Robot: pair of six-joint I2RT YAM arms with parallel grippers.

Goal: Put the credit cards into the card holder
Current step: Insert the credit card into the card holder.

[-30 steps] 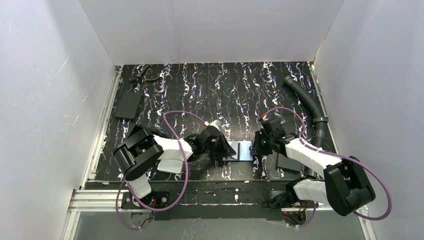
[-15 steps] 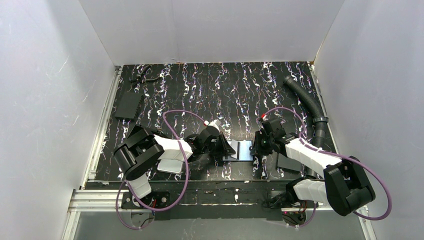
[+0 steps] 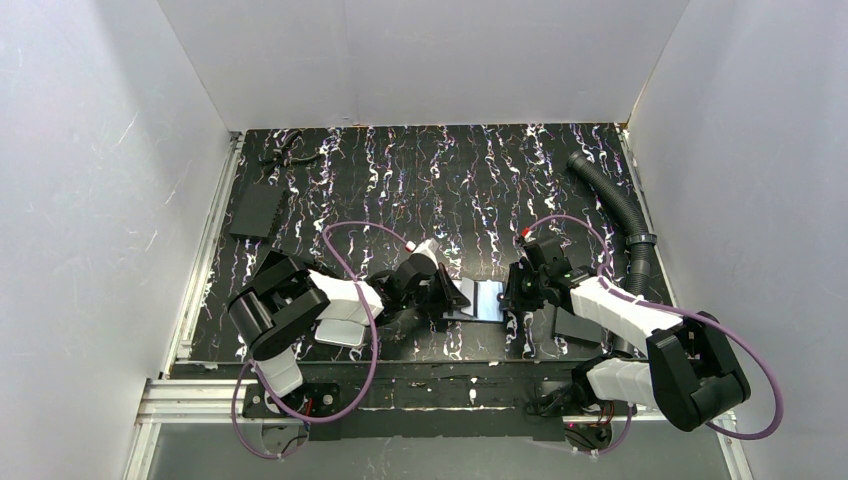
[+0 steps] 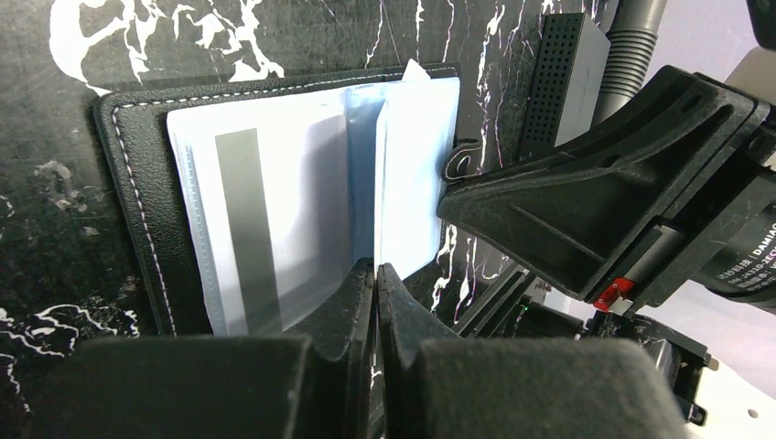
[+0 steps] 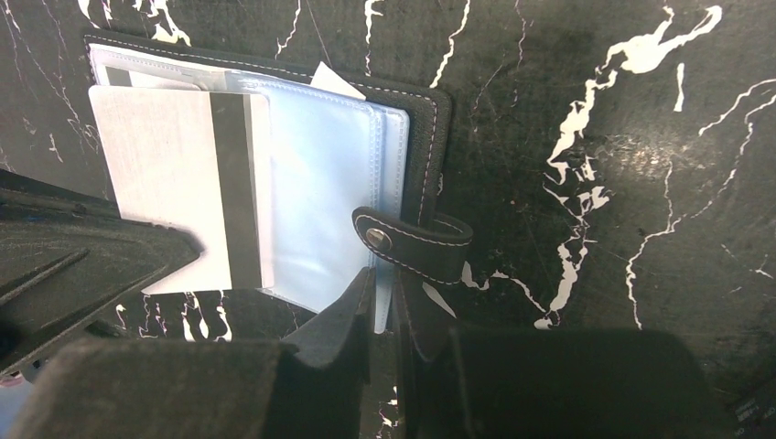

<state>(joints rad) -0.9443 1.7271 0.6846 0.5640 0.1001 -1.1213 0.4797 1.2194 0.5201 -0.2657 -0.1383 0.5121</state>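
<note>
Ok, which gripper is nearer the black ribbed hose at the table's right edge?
Right. The right gripper sits at the right edge of the black folding wallet, the side towards the black ribbed hose; the left gripper sits at the wallet's left edge, farther away.

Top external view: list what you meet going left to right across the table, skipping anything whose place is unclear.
flat black plate → white slab → left gripper → card holder → right gripper → corrugated hose
</note>
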